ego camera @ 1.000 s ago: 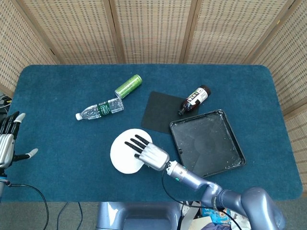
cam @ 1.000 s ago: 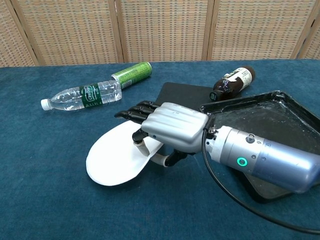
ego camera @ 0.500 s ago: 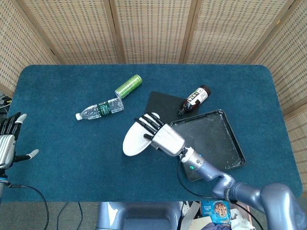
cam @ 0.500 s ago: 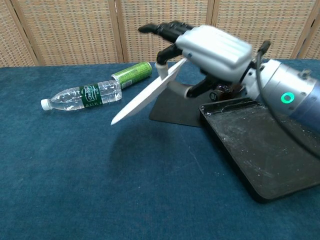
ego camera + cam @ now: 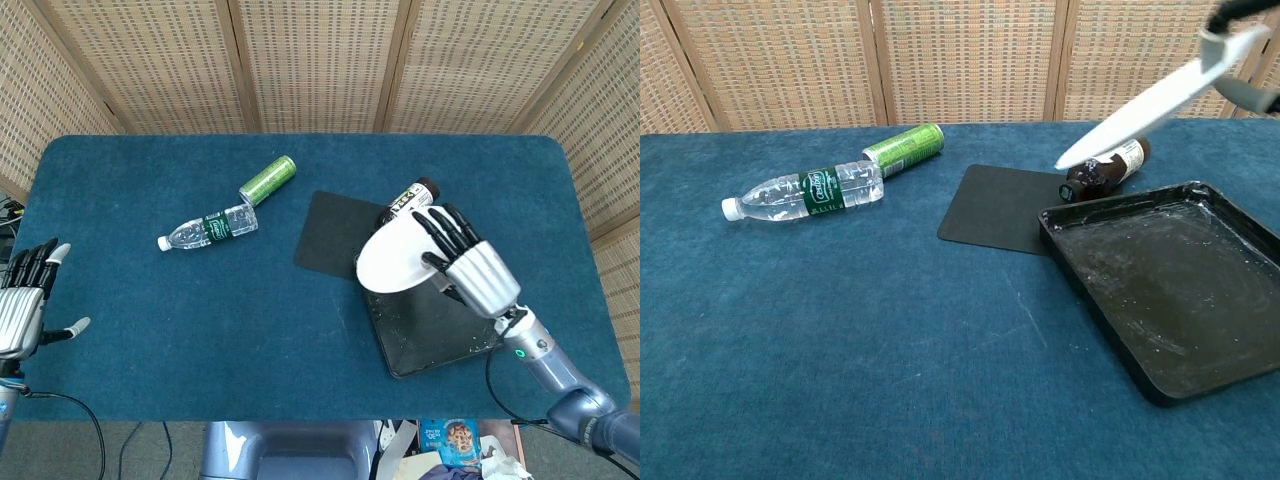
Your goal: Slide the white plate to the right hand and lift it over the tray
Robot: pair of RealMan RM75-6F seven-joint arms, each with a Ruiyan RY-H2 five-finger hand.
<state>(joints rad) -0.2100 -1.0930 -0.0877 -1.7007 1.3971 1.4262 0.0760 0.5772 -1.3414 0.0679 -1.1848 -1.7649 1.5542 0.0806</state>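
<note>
My right hand (image 5: 470,265) grips the white plate (image 5: 398,256) by its right edge, fingers lying across its top. The plate hangs tilted in the air above the black tray (image 5: 440,310), covering the tray's far-left corner in the head view. In the chest view the plate (image 5: 1150,100) slants down to the left, high over the tray (image 5: 1170,290), and only a bit of the right hand (image 5: 1245,20) shows at the top right corner. My left hand (image 5: 25,300) stays at the table's left edge, fingers spread, holding nothing.
A dark mat (image 5: 330,230) lies left of the tray. A brown bottle (image 5: 408,200) lies behind the tray, partly hidden by the plate. A clear water bottle (image 5: 208,229) and a green can (image 5: 267,179) lie at the back left on the blue tablecloth (image 5: 150,330).
My right hand has lifted the plate off the table and carried it right and up, from the table's middle to above the tray. The left hand shifted slightly.
</note>
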